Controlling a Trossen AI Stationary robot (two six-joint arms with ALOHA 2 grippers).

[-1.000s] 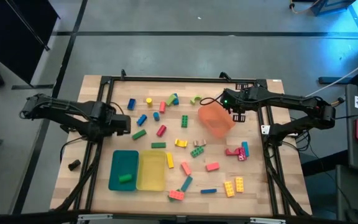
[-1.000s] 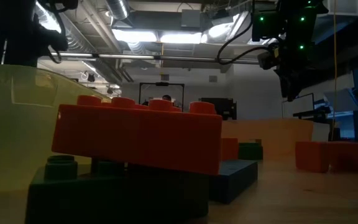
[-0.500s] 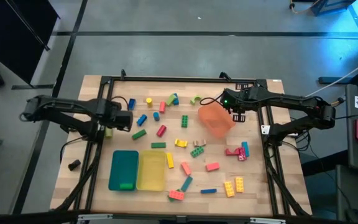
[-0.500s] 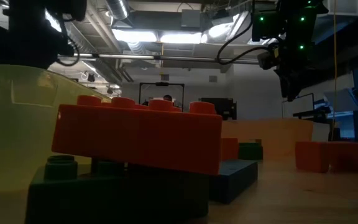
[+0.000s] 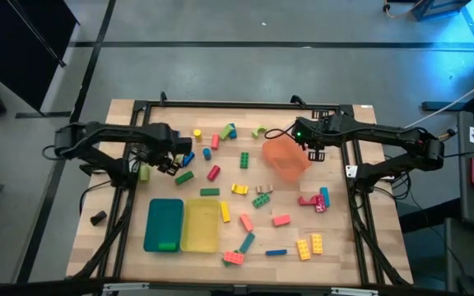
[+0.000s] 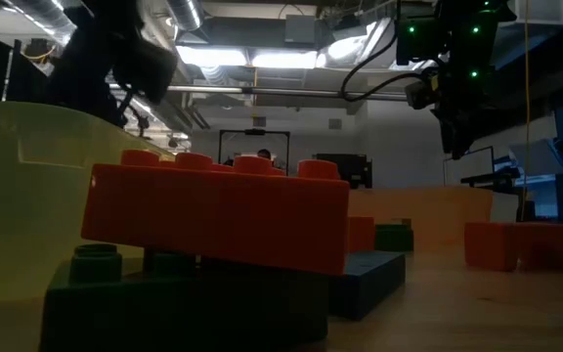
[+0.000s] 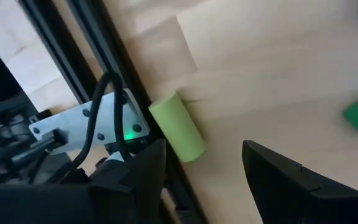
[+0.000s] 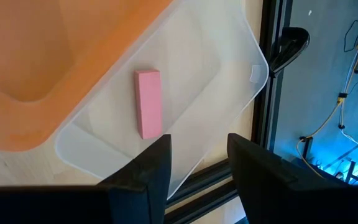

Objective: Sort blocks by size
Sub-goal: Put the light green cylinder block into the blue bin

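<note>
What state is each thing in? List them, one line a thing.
Left tool: open, empty, above the table's left part.
Right tool: open, empty, over the clear tray.
Teal tray: holds one green block.
Clear tray: holds one pink block.
Orange tray: overlapping the clear tray.
Loose blocks: scattered on the table, unsorted.

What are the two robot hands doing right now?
Left gripper: open, holding nothing, near a light green block.
Right gripper: open, holding nothing.

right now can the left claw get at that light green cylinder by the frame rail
Probably yes: the left claw is open and empty right over the light green cylinder, though the black frame rail touching it may crowd one finger.
</note>
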